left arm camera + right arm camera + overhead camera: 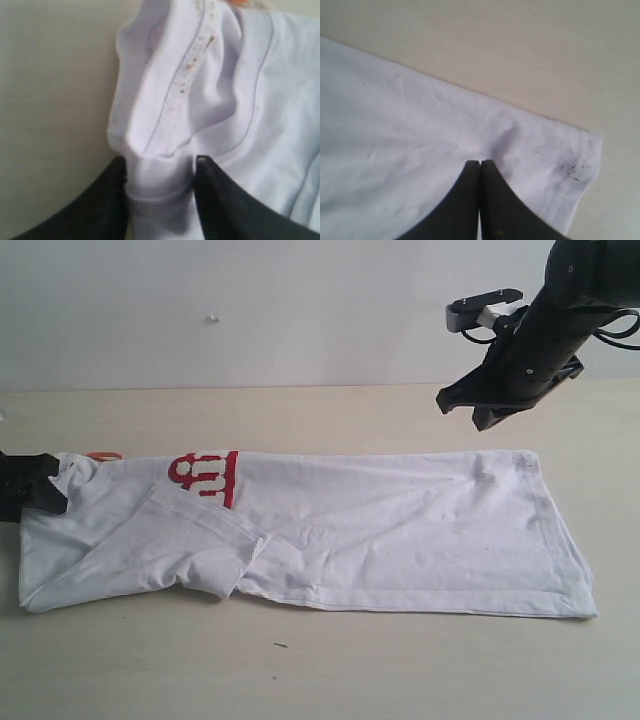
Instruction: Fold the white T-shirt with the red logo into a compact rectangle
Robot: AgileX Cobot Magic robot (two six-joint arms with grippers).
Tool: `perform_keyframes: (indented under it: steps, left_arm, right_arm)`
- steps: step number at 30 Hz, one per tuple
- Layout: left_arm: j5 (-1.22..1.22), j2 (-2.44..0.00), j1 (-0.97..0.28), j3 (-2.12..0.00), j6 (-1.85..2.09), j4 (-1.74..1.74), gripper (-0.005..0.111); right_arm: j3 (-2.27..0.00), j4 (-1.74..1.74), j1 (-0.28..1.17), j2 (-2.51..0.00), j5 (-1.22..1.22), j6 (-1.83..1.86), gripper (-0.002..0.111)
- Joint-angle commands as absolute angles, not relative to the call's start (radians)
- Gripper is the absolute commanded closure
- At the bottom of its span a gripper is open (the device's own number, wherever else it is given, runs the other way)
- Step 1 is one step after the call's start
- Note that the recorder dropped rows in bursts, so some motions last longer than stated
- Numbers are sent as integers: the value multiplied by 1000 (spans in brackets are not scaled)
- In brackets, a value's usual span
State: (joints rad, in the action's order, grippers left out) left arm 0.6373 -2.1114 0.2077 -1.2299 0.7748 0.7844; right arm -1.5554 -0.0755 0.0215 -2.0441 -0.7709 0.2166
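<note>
The white T-shirt (400,530) lies flat on the table (300,670), folded lengthwise into a long band that runs parallel to the table's far edge. Its neck end points toward the table's left side and its hem end toward the right. The red logo (205,478) shows only in part, as a short patch of red-outlined letters on the band's far fold, nearer the neck end. A sleeve (190,550) is folded over the front of the shirt and slants toward the near edge. A small orange tag (103,455) peeks out at the neck.

The left gripper (45,485) sits low at table level at the neck end, its arm coming in from the left side. In the left wrist view its black fingers (116,190) stand on either side of a bunched ridge of stitched cloth and are closing on it, so the left gripper (159,162) is not yet clamped on the shirt.

The right gripper (480,405) hangs raised above the table's far right part, clear of the cloth, the arm angled down from the upper right. In the right wrist view the right gripper (480,162) has its fingers pressed together with nothing between them, above the shirt's hem corner.
</note>
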Motion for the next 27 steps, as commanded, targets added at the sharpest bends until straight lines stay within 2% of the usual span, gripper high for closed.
perform_keyframes:
  steps: [1,2,6,10,17,21,27]
  left_arm:
    - [686,-2139,207,-1216,760,729,102]
    - [691,-2137,207,-1216,762,738,106]
    - [757,-2086,207,-1242,762,771,107]
    - [806,-1983,174,-1258,760,786,107]
    - [820,-1867,11,-1313,714,791,107]
    - [832,-1849,-122,-1387,663,793,107]
    - [807,-1865,-333,-1500,614,794,107]
  right_arm:
    - [-1552,-79,16,-2037,-771,217,108]
    - [-1552,-79,16,-2037,-771,217,108]
    - [-1552,-127,16,-2028,-768,232,108]
    - [-1554,-194,16,-1963,-746,254,98]
    - [-1554,-230,12,-1848,-767,246,79]
    - [-1554,-273,-4,-1792,-781,242,66]
    - [-1554,-289,-45,-1735,-808,240,64]
